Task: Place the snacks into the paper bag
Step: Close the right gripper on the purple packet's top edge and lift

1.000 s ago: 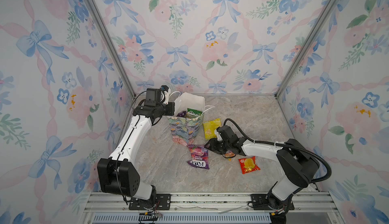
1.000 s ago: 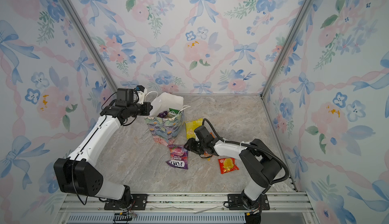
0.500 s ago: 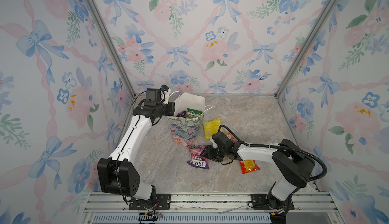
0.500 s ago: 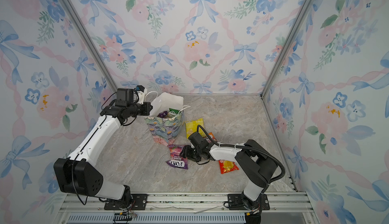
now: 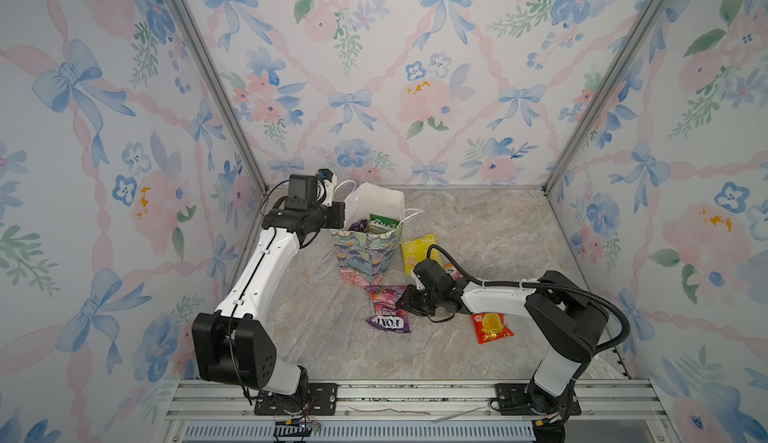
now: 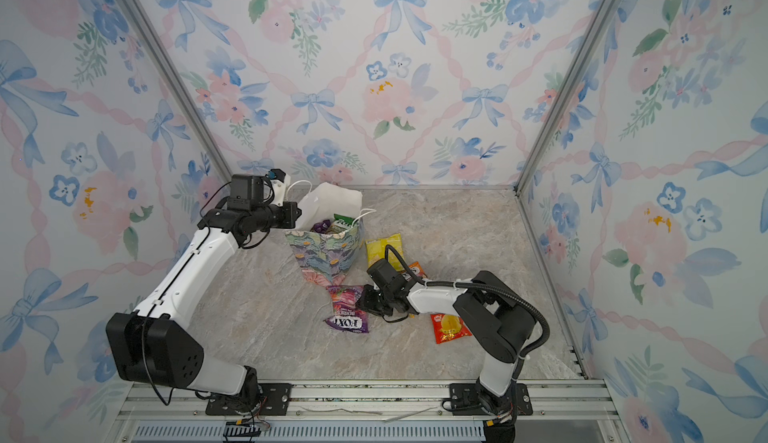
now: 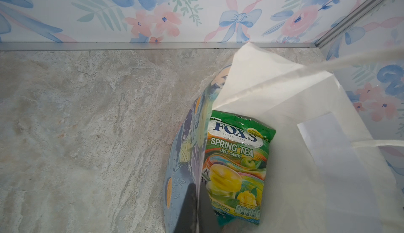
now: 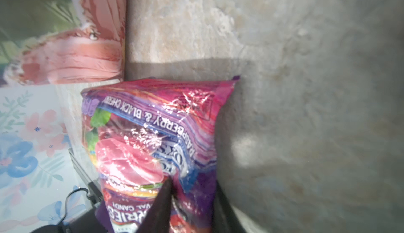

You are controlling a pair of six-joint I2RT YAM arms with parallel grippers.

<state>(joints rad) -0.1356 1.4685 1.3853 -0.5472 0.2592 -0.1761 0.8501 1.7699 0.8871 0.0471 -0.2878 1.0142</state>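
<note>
The left gripper (image 7: 197, 190) pinches the paper bag (image 5: 365, 254) wall between its closed fingers (image 7: 188, 207), with a green FOX'S Spring Tea packet (image 7: 236, 155) just inside them. The right gripper (image 8: 192, 183) clamps its fingers on the edge of the purple FOX'S berries packet (image 8: 153, 129), which lies on the marble floor (image 8: 306, 89), the bag's base just beyond their tips.

The right tool (image 5: 404, 300) has moved a little further left over the purple packet (image 5: 386, 312) and closed on it.
</note>
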